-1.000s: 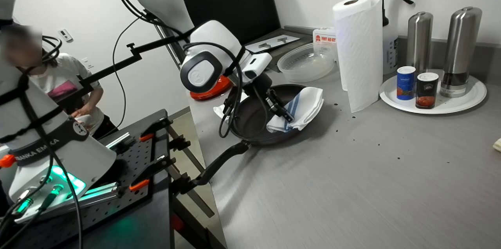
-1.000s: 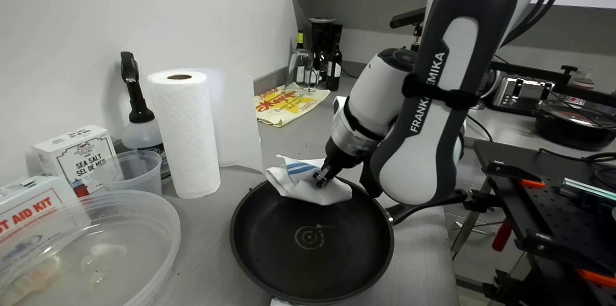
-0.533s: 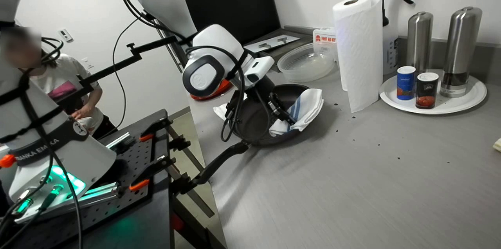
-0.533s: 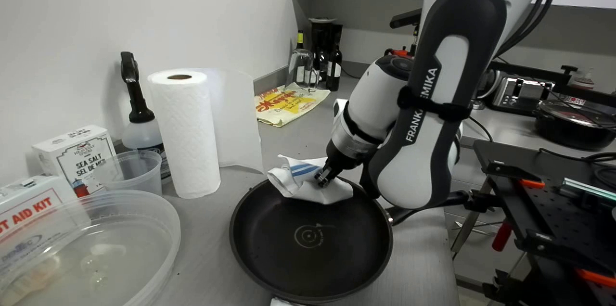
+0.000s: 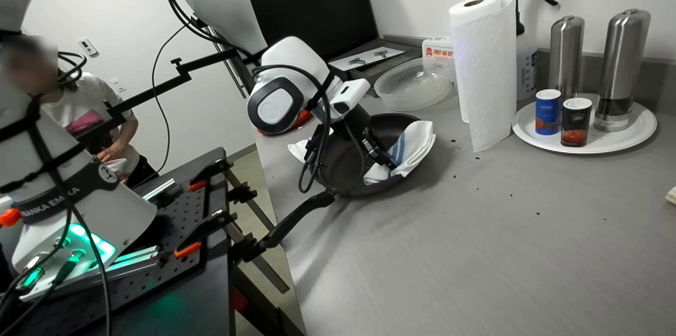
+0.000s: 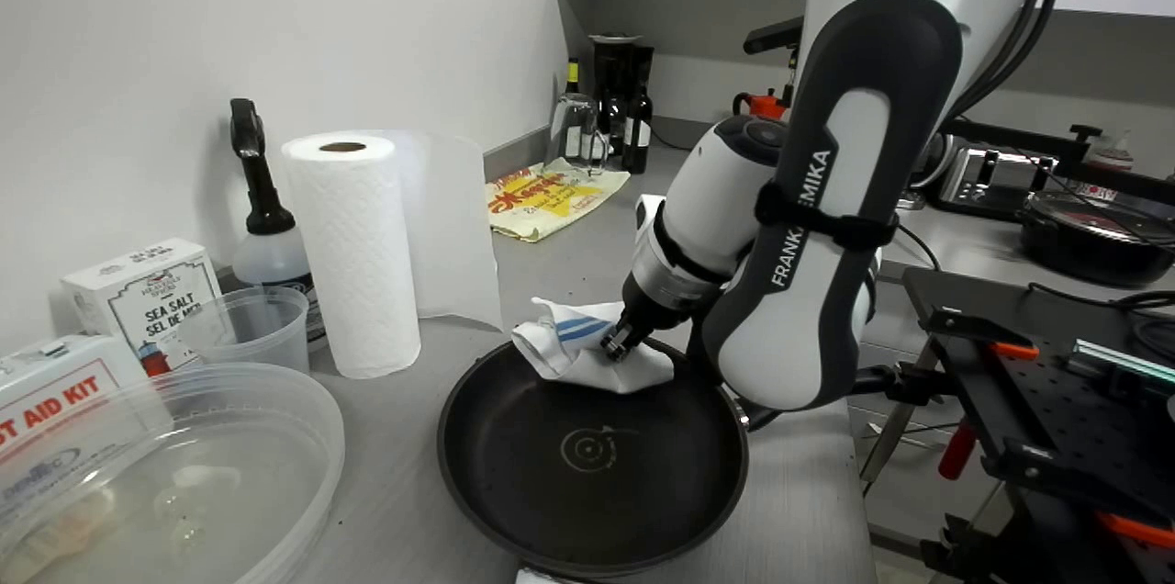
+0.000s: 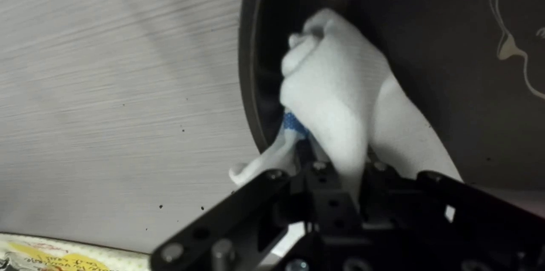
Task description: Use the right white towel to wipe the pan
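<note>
The black pan [image 6: 592, 511] rests on the counter, its long handle [image 5: 296, 220] pointing toward the robot's table. The white towel with blue stripes [image 6: 565, 350] is bunched in the pan against its rim, and part of it hangs over the rim. It also shows in an exterior view [image 5: 414, 146] and in the wrist view [image 7: 336, 79]. My gripper [image 6: 613, 345] points down at a tilt and is shut on the towel, pressing near the pan's side wall. In the wrist view the cloth runs between the fingers [image 7: 347, 166], and the fingertips are partly hidden by it.
A paper-towel roll [image 6: 353, 253] stands beside the pan. A clear plastic tub [image 6: 303, 474] and a plate [image 5: 639, 127] with shakers and mills are on the counter. Another white cloth [image 5: 298, 150] lies by the pan's edge. The counter edge [image 5: 290, 267] runs below the handle.
My gripper and the towel have shifted slightly along the pan's rim, a little to the right in both exterior views. The forearm has lowered a bit. The pan has barely moved.
</note>
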Controlling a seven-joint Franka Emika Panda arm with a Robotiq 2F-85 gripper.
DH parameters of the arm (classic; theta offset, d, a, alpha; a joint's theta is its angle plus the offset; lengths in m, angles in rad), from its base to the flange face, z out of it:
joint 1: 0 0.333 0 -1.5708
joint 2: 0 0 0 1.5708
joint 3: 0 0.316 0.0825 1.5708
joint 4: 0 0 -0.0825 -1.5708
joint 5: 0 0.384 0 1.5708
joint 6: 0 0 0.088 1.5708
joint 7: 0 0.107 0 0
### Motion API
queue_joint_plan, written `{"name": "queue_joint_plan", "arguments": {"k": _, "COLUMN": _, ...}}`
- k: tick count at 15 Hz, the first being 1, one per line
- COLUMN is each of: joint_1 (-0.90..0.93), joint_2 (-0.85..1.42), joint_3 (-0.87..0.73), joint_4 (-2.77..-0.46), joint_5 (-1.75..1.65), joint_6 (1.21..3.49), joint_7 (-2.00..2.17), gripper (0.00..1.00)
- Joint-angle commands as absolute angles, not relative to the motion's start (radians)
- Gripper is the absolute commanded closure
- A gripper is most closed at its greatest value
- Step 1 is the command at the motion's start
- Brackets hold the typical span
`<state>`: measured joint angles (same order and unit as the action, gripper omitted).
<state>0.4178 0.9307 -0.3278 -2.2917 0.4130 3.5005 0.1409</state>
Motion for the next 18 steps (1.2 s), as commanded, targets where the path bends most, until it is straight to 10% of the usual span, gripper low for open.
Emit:
{"name": "queue_joint_plan", "arguments": {"k": 1, "joint_1": 0.432, "joint_2": 0.977, "joint_3": -0.325, "joint_4": -2.288, "joint_5": 0.454, "joint_6": 3.582, "joint_7": 0.154, "gripper": 0.97}}
{"name": "queue_joint_plan", "arguments": {"k": 18, "joint_1": 0.413, "joint_2": 0.919, "joint_3": -0.157, "joint_4": -2.338, "joint_5": 0.513, "joint_6": 3.489, "joint_7": 0.275, "gripper": 0.97}}
